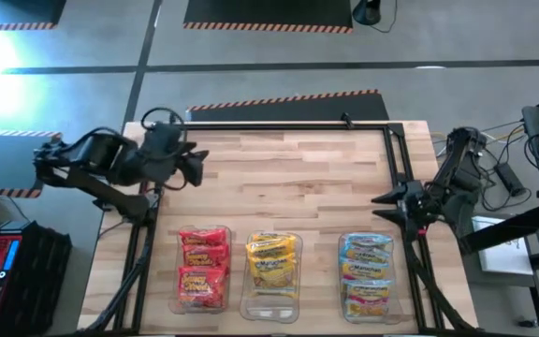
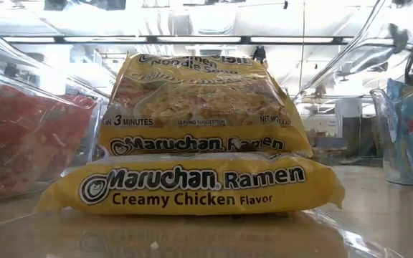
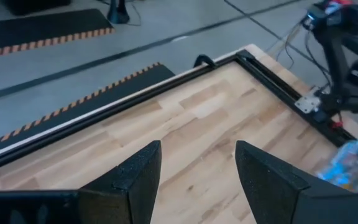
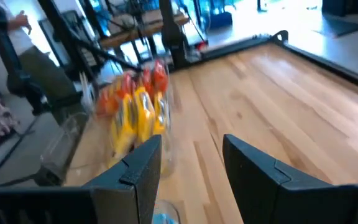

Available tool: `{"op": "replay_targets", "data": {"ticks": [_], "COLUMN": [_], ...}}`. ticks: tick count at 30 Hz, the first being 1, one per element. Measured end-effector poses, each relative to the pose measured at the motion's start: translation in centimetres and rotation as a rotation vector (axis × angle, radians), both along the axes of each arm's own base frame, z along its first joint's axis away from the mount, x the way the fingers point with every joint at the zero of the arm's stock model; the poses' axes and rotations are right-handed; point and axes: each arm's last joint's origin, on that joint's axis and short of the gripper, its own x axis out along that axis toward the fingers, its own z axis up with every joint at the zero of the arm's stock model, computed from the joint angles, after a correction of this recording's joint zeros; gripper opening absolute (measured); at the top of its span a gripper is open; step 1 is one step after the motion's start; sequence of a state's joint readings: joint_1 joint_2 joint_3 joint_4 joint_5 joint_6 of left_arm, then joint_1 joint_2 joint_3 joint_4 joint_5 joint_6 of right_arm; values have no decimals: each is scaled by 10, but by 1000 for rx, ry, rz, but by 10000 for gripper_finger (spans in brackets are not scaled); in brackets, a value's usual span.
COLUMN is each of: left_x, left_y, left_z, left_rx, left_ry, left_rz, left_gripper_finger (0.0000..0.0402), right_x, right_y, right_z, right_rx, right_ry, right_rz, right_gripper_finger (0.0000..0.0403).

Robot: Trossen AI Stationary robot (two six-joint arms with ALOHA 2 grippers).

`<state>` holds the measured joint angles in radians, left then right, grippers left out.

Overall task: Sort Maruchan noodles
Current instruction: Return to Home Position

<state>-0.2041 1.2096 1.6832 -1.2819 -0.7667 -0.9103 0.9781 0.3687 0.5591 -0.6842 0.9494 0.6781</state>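
Along the bottom edge of the high view the noodles lie by colour: red packets [image 1: 202,268] in the left bin [image 1: 178,304], yellow packets [image 1: 271,260] in the middle bin [image 1: 271,309], blue packets [image 1: 367,271] in the right bin [image 1: 395,281]. The left jaws, on the left arm [image 1: 101,159], sit at the upper left of the surface [image 1: 288,168]. The right jaws, on the right arm [image 1: 452,178], sit at its right edge. Both pairs stand parted and hold nothing, well apart from every packet. The low view shows two yellow packets stacked.
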Motion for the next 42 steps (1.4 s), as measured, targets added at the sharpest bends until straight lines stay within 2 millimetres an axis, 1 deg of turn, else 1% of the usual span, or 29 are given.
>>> {"op": "replay_targets", "data": {"ticks": [4, 7, 10, 18, 23, 25, 29, 33, 36, 42], "left_x": [-15, -24, -27, -15, -5, -3, -6, -13, -16, -20], "left_y": [-1, 1, 1, -4, -7, -8, -7, -6, -5, -5], "left_z": [-22, -45, -71, -149, -199, -214, -236, -254, -263, -273], "left_rx": [0, -28, -74, -147, -136, -118, -99, -109, -139, -169], "left_ry": [-5, -5, -21, -161, -334, -419, -543, -576, -575, -547], "left_rz": [49, 79, 77, -41, -119, -145, -193, -189, -181, -225], "left_gripper_finger": [189, 189, 189, 189, 189, 189, 189, 189, 189, 189], "right_x": [4, 6, 7, 14, 16, 16, 17, 17, 17, 16], "right_y": [-1, -4, -9, -10, -8, -8, -8, -9, -10, -10], "right_z": [-2, -4, -7, -14, -23, -25, -28, -30, -30, -28], "right_rx": [-16, -30, -17, 53, 116, 135, 144, 130, 133, 62], "right_ry": [-68, -100, -100, -94, -82, -78, -74, -79, -90, -86], "right_rz": [-9, -46, -89, -69, -70, -76, -89, -128, -168, -152], "right_gripper_finger": [160, 159, 160, 159, 160, 159, 156, 155, 155, 153]}}
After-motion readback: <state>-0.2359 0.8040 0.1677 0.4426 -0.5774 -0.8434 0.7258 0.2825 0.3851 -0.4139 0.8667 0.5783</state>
